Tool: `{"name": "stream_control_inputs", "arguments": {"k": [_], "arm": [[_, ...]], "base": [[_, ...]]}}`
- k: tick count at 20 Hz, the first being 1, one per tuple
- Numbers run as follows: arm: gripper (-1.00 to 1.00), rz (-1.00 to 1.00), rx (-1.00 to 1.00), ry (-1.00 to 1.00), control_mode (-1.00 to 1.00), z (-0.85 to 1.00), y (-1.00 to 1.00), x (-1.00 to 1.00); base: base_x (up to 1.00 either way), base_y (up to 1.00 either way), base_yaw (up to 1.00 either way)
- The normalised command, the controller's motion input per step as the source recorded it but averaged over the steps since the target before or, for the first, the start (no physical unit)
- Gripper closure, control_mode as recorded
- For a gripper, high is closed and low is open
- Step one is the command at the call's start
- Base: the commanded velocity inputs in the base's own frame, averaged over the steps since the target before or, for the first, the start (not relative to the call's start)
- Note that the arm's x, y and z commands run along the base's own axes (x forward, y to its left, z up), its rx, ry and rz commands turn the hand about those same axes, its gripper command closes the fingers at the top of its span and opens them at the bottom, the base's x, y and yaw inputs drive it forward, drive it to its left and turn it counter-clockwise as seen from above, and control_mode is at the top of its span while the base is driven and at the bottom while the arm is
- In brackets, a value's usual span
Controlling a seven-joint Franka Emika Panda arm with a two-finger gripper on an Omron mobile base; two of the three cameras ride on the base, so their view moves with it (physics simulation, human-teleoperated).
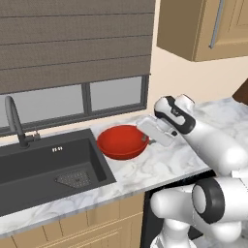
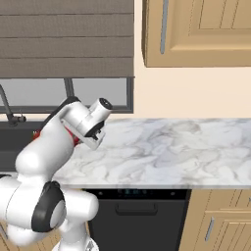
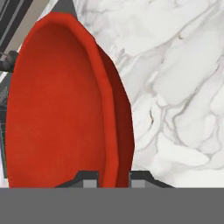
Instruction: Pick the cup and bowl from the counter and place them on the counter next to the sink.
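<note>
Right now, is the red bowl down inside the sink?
No, the red bowl is on the white counter just to the right of the dark sink, with the gripper on its rim.

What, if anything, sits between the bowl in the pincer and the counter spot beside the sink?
Nothing visible does. The pincer grips the rim of the bowl, which is already over the counter just right of the sink. The marble around it looks bare; whether the bowl rests on it I cannot tell.
</note>
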Motion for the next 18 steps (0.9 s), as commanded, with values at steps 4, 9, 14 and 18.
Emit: {"name": "stream_control_inputs", "arguments": {"k": [4, 9, 14, 18], "arm": [[1.0, -0.15, 0.0, 0.01, -1.0, -0.05, 0.05, 0.69], [1.0, -0.1, 0.0, 0.17, -1.0, -0.01, 0.0, 0.33], [1.0, -0.01, 0.0, 0.18, -1.0, 0.0, 0.0, 0.0], [1.0, 0.0, 0.0, 0.05, -1.0, -0.22, 0.0, 0.0]], "base": [[0.0, 0.0, 0.0], [0.0, 0.0, 0.0], [0.0, 0.0, 0.0], [0.0, 0.0, 0.0]]}}
